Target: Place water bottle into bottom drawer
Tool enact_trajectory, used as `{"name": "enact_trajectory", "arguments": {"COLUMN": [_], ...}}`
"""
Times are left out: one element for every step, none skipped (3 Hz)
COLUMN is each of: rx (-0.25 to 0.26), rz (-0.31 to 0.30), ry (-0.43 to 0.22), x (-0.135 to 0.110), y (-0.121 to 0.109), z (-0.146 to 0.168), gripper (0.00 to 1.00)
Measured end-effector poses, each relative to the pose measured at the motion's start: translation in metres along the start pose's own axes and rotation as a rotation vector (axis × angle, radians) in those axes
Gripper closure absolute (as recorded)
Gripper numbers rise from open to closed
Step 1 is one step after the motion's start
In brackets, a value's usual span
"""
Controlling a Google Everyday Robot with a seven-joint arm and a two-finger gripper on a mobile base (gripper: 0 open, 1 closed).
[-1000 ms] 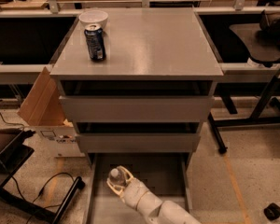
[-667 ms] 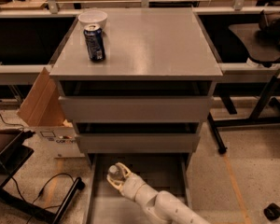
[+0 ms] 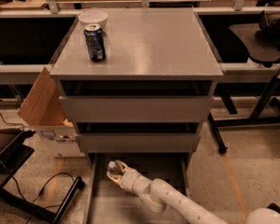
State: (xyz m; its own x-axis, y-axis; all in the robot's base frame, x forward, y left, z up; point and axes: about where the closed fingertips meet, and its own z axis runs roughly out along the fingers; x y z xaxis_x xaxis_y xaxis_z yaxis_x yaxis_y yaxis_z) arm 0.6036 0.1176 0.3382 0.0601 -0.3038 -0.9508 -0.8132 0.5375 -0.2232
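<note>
Down at the foot of the grey cabinet, the bottom drawer stands pulled out toward the camera, its shallow tray open under the 2 upper drawers, which sit pushed in. The robot's 1 arm reaches in from the lower right, and the gripper sits over the rear left part of the tray, just in front of the cabinet's face. Its fingers are narrowed around the water bottle, 1 on either side, so the bottle lies between them rather than off to any side. The white cap points up toward the camera, which suggests the long axis is close to upright, though the tilt is hard to judge from this steep angle. Whether the bottle's base already touches the drawer floor cannot be told; the hand hides it.

The relation that matters is vertical: the bottle is inside the tray's outline, near the left wall but apart from it, so the remaining step is probably a short descent and a release, not a sideways shift. A tall, light bottle may tip if let go above the floor, or catch on a finger as the jaws part.

On the cabinet top, a dark blue soda can stands just in front of a white bowl, well away from the work. A cardboard box leans beside the cabinet's left side.
</note>
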Motion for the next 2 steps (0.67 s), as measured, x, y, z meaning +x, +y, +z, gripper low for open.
{"name": "enact_trajectory", "arguments": {"rx": [-0.057, -0.077], "rz": [0.109, 0.178], "ry": [0.016, 0.014], "x": [0.036, 0.053], "y": [0.008, 0.018], "z": [0.026, 0.036], "gripper": [1.0, 1.0]}}
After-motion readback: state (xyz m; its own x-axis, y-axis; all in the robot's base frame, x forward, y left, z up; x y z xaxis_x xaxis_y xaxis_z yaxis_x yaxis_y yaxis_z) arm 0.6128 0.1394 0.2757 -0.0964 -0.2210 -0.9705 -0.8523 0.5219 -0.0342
